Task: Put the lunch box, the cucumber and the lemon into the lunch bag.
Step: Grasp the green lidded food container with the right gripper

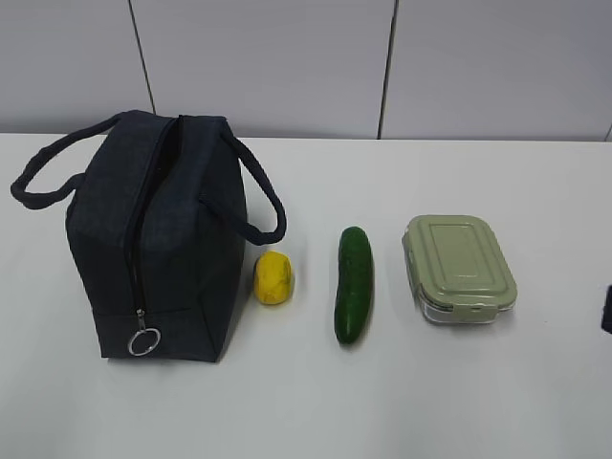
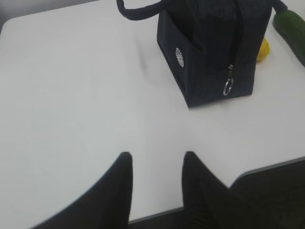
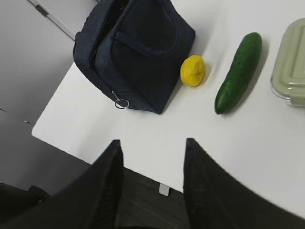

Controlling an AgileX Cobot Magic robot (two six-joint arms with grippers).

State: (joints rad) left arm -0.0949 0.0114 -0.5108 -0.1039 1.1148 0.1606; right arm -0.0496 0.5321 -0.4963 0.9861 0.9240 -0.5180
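The left tool (image 2: 155, 164) is seen spread, with nothing between its fingers, hanging over bare table (image 2: 71, 95) near the front edge. The right tool (image 3: 152, 150) is likewise spread and empty, poised over the table's near edge. Neither is touching anything.

Ahead of the left tool the lunch bag (image 1: 158, 239) is stood upright on the left of the table, its zipper drawn down to the ring pull (image 1: 144, 341) at the near end, its two handles flopped outward. The mouth appears only narrowly parted; how far it is open cannot be told. The fabric is judged soft and yielding, so the opening would likely need to be held apart, best taken at a handle or the top hem.

Just beside the bag's right face the lemon (image 1: 273, 277) is laid; it is judged light, firm and prone to roll, best pinched across its short middle. Further right, apart from it, the cucumber (image 1: 353, 284) is laid end-on to the front edge; it is judged stiff and smooth-skinned, somewhat slippery, best taken near mid-length across its width. Rightmost, the lunch box (image 1: 460, 268) is set flat, lid clipped on; it is judged rigid, the heaviest item, best gripped across its narrower sides.
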